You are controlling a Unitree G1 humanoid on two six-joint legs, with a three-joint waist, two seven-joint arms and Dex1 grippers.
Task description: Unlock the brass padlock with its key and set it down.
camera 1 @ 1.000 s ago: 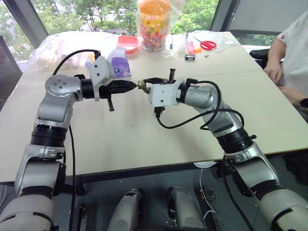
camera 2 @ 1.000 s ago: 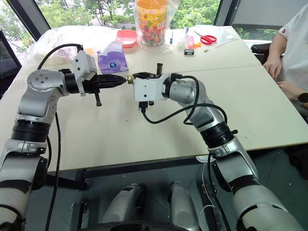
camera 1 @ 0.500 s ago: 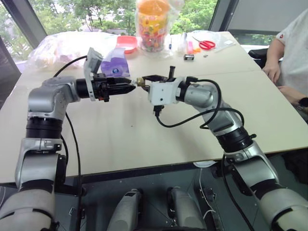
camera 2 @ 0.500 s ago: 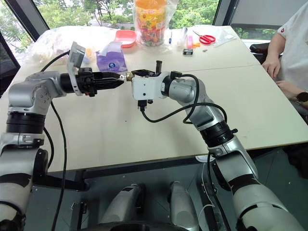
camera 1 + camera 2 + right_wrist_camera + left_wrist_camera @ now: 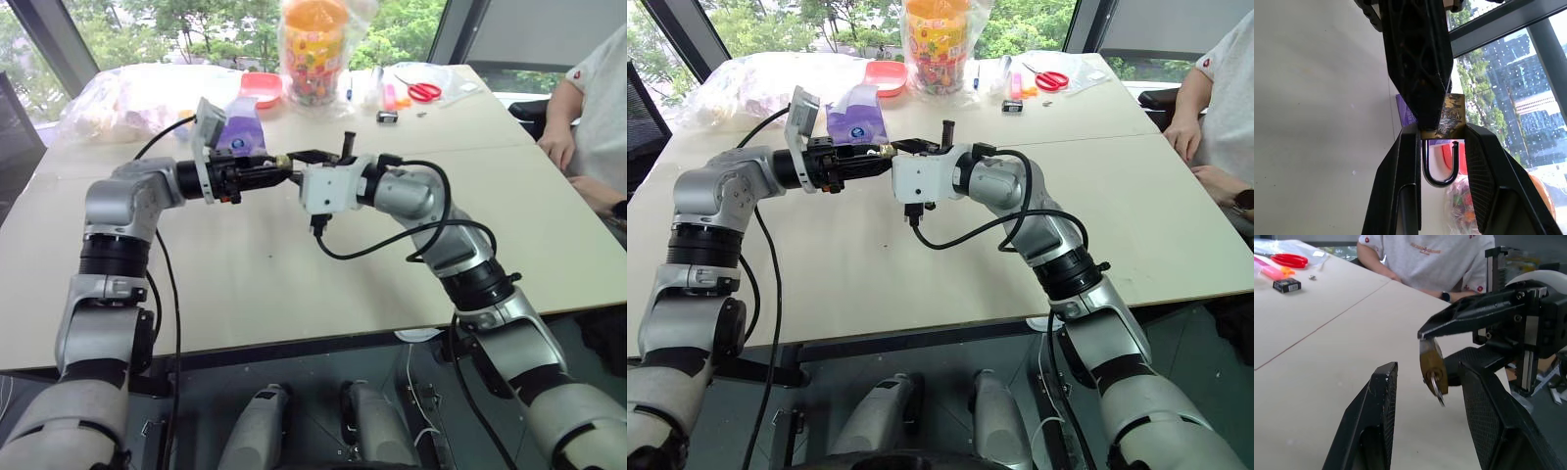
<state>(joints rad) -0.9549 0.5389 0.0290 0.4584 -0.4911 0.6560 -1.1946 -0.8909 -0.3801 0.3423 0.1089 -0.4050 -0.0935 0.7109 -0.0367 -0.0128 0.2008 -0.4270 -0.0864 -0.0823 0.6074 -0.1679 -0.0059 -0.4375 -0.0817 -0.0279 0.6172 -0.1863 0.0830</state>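
Note:
The brass padlock [image 5: 1432, 363] hangs above the table between my two hands, and my right gripper [image 5: 1442, 128] is shut on its body. Its silver shackle [image 5: 1440, 166] lies between the right fingers, one leg ending short of the body. The key [image 5: 1438, 390] sticks out of the padlock's far end. My left gripper [image 5: 1430, 366] is open, one finger [image 5: 1382, 396] on each side of the padlock and key without touching them. From the head, both grippers meet tip to tip at the padlock [image 5: 282, 159] over the table's middle.
At the table's far side stand an orange jar [image 5: 313, 49], a pink bowl [image 5: 261, 88], a purple pack [image 5: 240, 132], a plastic bag [image 5: 127, 93], red scissors [image 5: 423, 91] and a small black box [image 5: 386, 117]. A person [image 5: 593, 108] sits at the right edge.
My left gripper has rolled about its own axis and gone from shut on the key to open. The right gripper has held the padlock still.

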